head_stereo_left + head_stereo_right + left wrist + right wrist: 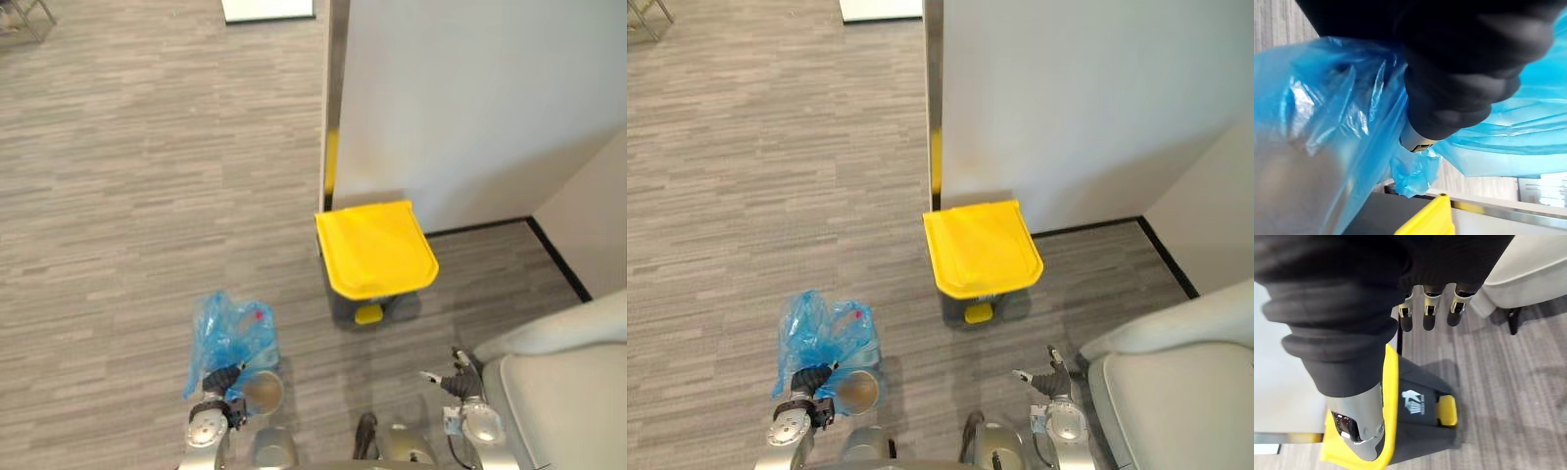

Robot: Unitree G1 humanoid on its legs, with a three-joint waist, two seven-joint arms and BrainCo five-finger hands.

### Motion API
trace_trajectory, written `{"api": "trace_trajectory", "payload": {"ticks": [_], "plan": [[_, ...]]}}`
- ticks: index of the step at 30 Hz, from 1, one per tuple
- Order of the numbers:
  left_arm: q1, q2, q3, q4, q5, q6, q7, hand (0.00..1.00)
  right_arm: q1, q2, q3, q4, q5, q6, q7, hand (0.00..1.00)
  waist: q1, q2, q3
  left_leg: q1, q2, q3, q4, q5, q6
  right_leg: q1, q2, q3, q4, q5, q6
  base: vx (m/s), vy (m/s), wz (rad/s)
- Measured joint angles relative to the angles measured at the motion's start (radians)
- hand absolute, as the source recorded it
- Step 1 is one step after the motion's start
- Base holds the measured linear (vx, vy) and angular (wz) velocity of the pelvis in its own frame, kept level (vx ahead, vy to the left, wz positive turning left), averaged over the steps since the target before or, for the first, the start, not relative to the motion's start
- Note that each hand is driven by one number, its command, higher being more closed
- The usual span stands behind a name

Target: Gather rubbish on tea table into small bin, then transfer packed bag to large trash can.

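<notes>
The left hand (217,384), at 7 o'clock, is curled round the gathered neck of the packed blue bag (230,333). The bag's long axis runs from that neck towards 12 o'clock. Gathering looks done; the drop remains, since the large trash can (375,247) at centre has its yellow lid down. At 5 o'clock the right hand (458,377) hangs slack-fingered and empty.

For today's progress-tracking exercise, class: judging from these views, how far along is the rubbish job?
Done: rubbish looks packed in the blue bag. In hand: the left hand grips its bunched top, short of the yellow-lidded trash can. Left: the can's lid is shut and the bag outside it; the right hand is open and empty.
</notes>
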Motion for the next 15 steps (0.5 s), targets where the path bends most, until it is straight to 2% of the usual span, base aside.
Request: {"api": "trace_trajectory", "payload": {"ticks": [1,2,3,4,5,6,8,9,11,12,15], "plan": [[0.001,0.000,-0.007,-0.005,0.000,0.000,0.000,1.00,-0.008,0.011,0.000,-0.003,0.006,-0.002,0.000,0.00,0.002,-0.006,-0.002,-0.036,-0.005,0.003,-0.093,-0.021,0.002,0.014,-0.004,0.012,-0.013,0.001,0.001,0.32,0.188,-0.53],[0.002,-0.001,-0.010,-0.002,0.000,0.000,0.000,1.00,-0.018,0.021,-0.008,0.002,0.008,-0.002,-0.001,0.00,0.002,-0.002,-0.002,-0.052,-0.009,-0.001,-0.293,-0.010,-0.011,0.021,-0.003,0.029,-0.014,-0.001,0.010,0.25,0.210,-0.57],[0.008,-0.003,-0.014,0.001,0.000,0.000,0.000,1.00,-0.018,0.019,-0.009,0.003,0.009,-0.003,-0.003,0.00,0.001,0.011,-0.009,-0.041,-0.009,-0.012,-0.468,0.070,-0.028,0.021,0.006,0.037,-0.011,-0.003,0.041,0.22,0.251,-0.55],[0.002,0.008,-0.019,0.023,-0.001,0.001,0.001,1.00,-0.024,0.031,-0.013,0.026,0.008,-0.001,-0.009,0.00,0.002,-0.008,-0.004,-0.027,-0.031,0.005,-0.516,0.104,0.013,0.021,-0.009,0.064,-0.009,-0.028,0.080,0.21,0.205,-0.38],[-0.002,0.017,-0.022,0.031,0.000,0.002,0.001,1.00,-0.008,0.039,-0.015,0.027,0.008,0.002,-0.009,0.00,-0.003,-0.031,-0.015,-0.007,-0.069,0.025,-0.547,0.105,0.016,0.020,-0.044,0.085,-0.025,-0.029,0.090,0.21,0.191,-0.26],[-0.004,0.015,-0.022,0.030,0.000,0.002,0.001,1.00,0.003,0.039,-0.018,0.026,0.007,0.002,-0.009,0.00,-0.002,-0.044,-0.022,0.000,-0.081,0.033,-0.553,0.105,0.016,0.024,-0.057,0.090,-0.031,-0.027,0.093,0.18,0.156,-0.14],[-0.009,0.017,-0.025,0.028,0.000,0.001,0.001,1.00,0.014,0.039,-0.020,0.026,0.006,0.002,-0.009,0.00,-0.003,-0.040,-0.021,0.007,-0.098,0.053,-0.556,0.102,0.019,0.030,-0.076,0.109,-0.048,-0.024,0.092,0.11,0.132,-0.19],[-0.008,0.032,-0.026,0.028,0.000,0.001,0.001,1.00,0.012,0.040,-0.018,0.026,0.005,0.002,-0.007,0.00,-0.003,-0.046,-0.026,0.021,-0.105,0.073,-0.567,0.090,0.036,0.028,-0.082,0.130,-0.056,-0.017,0.107,0.06,0.100,-0.36],[0.000,0.038,-0.026,0.028,0.000,0.001,0.002,1.00,0.005,0.039,-0.018,0.033,0.004,0.002,-0.005,0.00,-0.002,-0.043,-0.025,0.030,-0.105,0.091,-0.578,0.071,0.043,0.007,-0.084,0.151,-0.037,-0.019,0.117,0.02,0.063,-0.51],[0.012,0.044,-0.024,0.029,0.000,0.002,0.003,1.00,0.004,0.039,-0.018,0.038,0.002,0.002,-0.003,0.00,-0.002,-0.044,-0.025,0.043,-0.106,0.115,-0.581,0.053,0.044,-0.025,-0.095,0.173,0.032,-0.038,0.145,-0.02,0.013,-0.53],[0.030,0.045,-0.026,0.032,0.000,0.002,0.004,1.00,0.009,0.026,-0.018,0.044,-0.004,0.003,-0.002,0.00,-0.008,-0.035,-0.022,0.080,-0.114,0.135,-0.596,0.034,0.049,-0.081,-0.122,0.168,0.169,-0.051,0.151,-0.01,-0.004,-0.30]]}}
